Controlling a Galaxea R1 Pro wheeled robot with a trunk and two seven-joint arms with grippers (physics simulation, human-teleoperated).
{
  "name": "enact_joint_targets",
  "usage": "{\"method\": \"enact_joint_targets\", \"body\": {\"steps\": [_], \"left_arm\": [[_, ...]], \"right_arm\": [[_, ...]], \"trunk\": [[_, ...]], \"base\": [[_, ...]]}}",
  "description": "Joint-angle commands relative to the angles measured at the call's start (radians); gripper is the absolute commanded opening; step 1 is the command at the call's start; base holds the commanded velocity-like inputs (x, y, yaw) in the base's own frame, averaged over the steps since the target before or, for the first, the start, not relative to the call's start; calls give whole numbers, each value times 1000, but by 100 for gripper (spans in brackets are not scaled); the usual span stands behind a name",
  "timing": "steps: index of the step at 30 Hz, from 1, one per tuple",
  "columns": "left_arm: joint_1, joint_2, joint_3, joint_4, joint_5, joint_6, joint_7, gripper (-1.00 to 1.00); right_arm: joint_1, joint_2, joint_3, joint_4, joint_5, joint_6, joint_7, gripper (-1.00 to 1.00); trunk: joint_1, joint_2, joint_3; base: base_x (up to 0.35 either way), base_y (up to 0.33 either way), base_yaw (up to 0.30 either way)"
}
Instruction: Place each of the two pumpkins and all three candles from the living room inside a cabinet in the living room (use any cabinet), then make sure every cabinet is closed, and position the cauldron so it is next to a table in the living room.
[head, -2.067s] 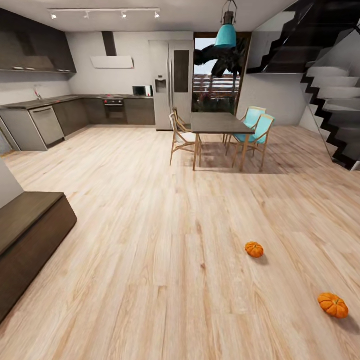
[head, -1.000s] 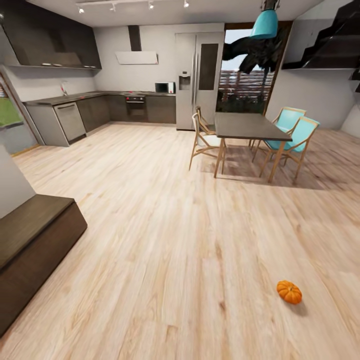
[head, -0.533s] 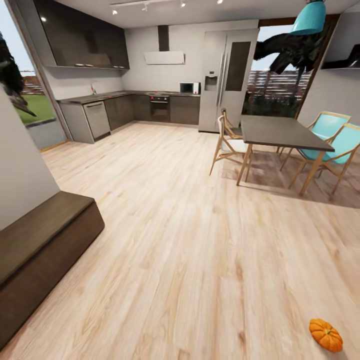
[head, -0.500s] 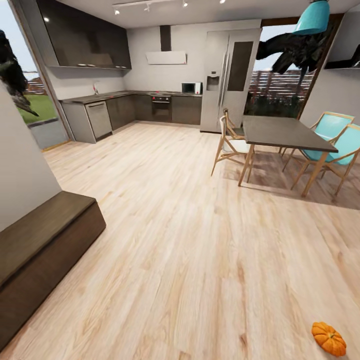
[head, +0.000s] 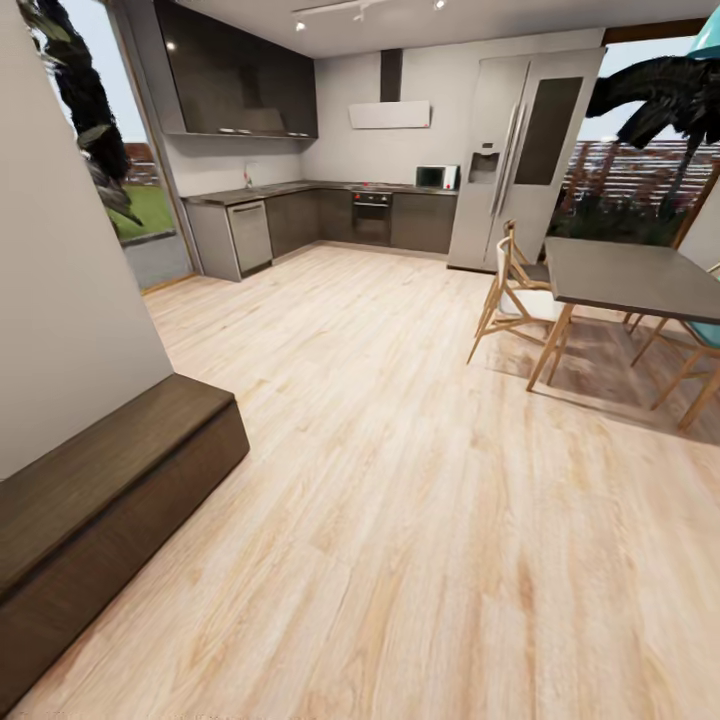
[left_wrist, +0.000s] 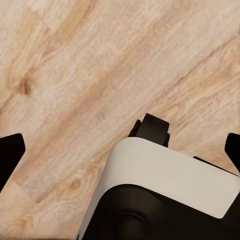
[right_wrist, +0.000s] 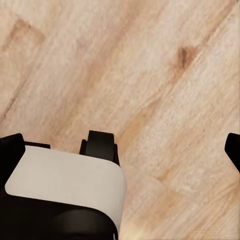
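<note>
1. Dark-brown wooden low cabinet (head: 110, 500) sits against the wall at our left, one unit, fronts shut.
2. We judge we are in transit; next we need to find the pumpkins and candles.
3. Our left gripper (left_wrist: 120, 145) and right gripper (right_wrist: 120, 145) hang over pale wooden floor (head: 400, 520), spread apart, holding nothing.
4. One dark-topped dining table (head: 630, 275) stands beyond.

Cabinet (head: 110, 500) at left against the wall, dining table (head: 630, 278) far right, kitchen counter (head: 330, 190) behind.
</note>
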Motion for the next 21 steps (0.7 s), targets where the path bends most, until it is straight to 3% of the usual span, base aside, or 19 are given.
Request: {"method": "enact_joint_targets", "body": {"steps": [1, 7, 21], "left_arm": [[0, 0, 0, 0, 0, 0, 0, 100], [0, -1, 0, -4, 0, 1, 0, 100], [0, -2, 0, -5, -1, 0, 1, 100]], "right_arm": [[0, 0, 0, 0, 0, 0, 0, 100], [0, 0, 0, 0, 1, -1, 0, 100], [0, 2, 0, 3, 1, -1, 0, 100]], "trunk": [[0, 0, 0], [0, 0, 0], [0, 0, 0]], "base": [[3, 0, 285], [49, -107, 286], [146, -286, 288]]}}
